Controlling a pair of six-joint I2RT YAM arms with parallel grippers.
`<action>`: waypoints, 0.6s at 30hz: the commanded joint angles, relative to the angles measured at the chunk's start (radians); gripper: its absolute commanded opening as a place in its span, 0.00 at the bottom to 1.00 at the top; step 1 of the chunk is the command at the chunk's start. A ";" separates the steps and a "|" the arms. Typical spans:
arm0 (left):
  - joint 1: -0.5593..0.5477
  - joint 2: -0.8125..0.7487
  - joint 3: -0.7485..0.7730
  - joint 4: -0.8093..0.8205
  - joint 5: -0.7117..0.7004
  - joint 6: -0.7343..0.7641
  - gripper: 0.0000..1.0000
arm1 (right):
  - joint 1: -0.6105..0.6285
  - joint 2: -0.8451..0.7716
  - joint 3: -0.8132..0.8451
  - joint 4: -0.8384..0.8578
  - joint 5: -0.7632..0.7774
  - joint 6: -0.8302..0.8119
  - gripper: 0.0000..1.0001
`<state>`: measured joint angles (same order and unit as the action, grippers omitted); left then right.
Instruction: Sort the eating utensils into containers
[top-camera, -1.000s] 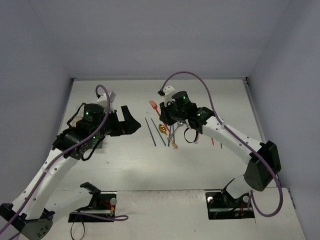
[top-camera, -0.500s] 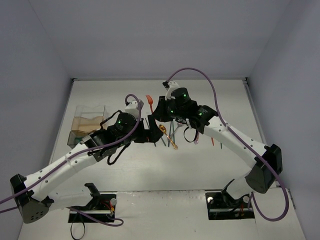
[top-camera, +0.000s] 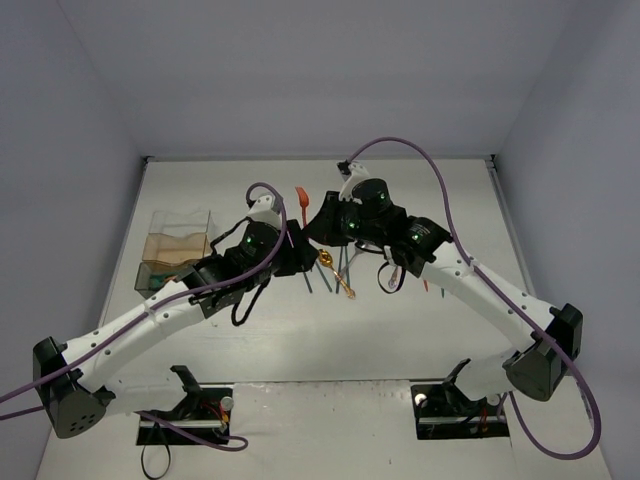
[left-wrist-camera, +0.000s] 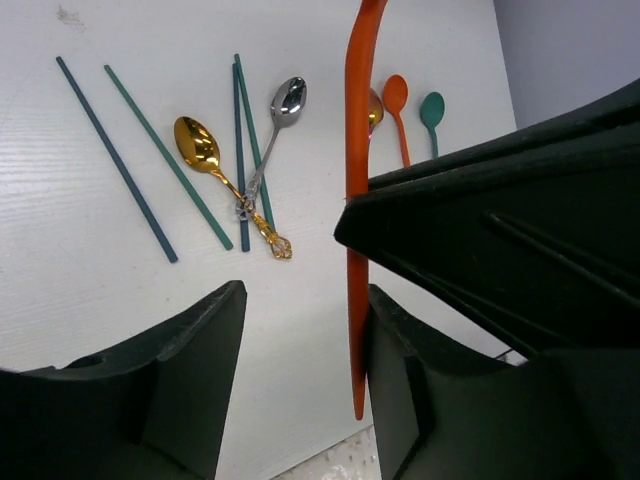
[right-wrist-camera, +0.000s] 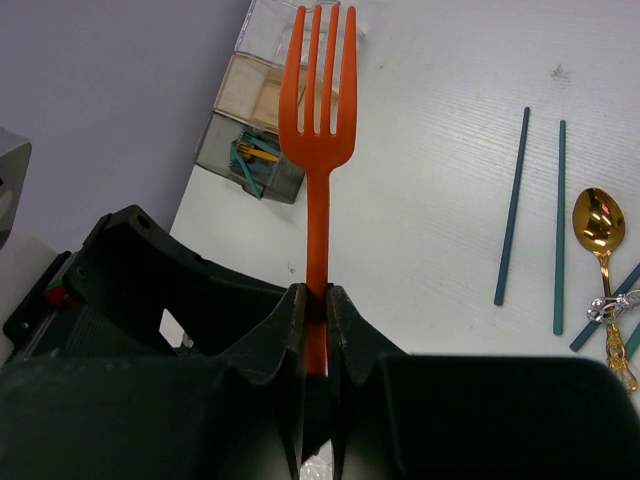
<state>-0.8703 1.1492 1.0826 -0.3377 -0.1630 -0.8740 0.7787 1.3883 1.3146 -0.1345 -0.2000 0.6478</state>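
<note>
Right wrist view has the right fingers clenched on the handle of the orange fork, holding it clear of the worktop with its tines toward the container. I read this as a hand-over. The left fingers stand apart around the handle's free end, not yet gripping. A gold spoon and chopsticks lie loose below.
</note>
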 joint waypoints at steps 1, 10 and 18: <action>-0.004 -0.015 -0.001 0.093 -0.015 -0.062 0.30 | 0.010 -0.045 -0.018 0.044 0.023 0.026 0.00; -0.004 -0.035 -0.074 0.145 0.018 -0.159 0.00 | 0.017 -0.057 -0.040 0.043 0.056 0.020 0.18; -0.001 -0.111 -0.142 0.057 -0.076 -0.308 0.00 | -0.016 -0.097 -0.034 0.023 0.142 -0.045 0.87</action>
<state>-0.8802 1.1079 0.9389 -0.2639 -0.1571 -1.0700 0.7845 1.3601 1.2652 -0.1433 -0.1207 0.6406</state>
